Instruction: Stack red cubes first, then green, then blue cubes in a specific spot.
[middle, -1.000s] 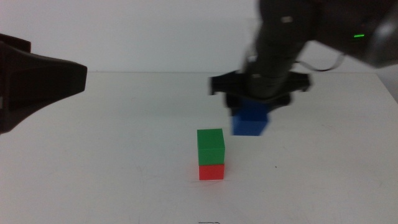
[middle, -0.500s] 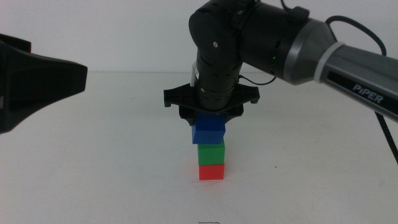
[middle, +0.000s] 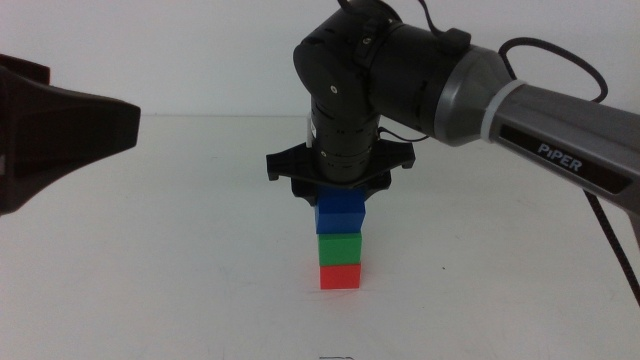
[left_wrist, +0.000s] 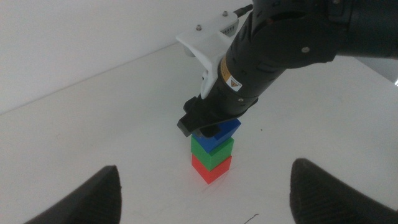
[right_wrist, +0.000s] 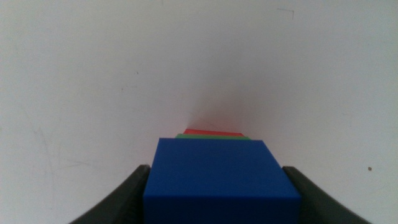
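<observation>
**Blue cube sits atop a three-colour tower, still in the pincer's grip**

The right gripper (middle: 340, 196), reaching down just right of the frame's centre in the middle view, has its two dark jaws closed against the sides of the blue cube (middle: 340, 213). The right wrist view shows the same hold from above: a jaw pressed to each flank of the blue cube, which fills the lower middle of that frame. The blue cube rests on the green cube (middle: 339, 246), its lower face meeting the green one's top, and the green cube stands in turn on the red cube (middle: 340, 276). In the middle view the three line up in a neat column at lower centre of the frame; the left wrist view shows the blue one turned slightly against the two below. From the wrist camera overhead only thin slivers of green and red peep out beyond the blue cube's far edge. The tower stands on the plain white table (middle: 180, 250). The right arm's thick black and grey body sweeps in from the frame's right side. The left gripper (left_wrist: 205, 193) waits well back at the left edge, its jaws spread wide and holding nothing, facing the tower.
</observation>
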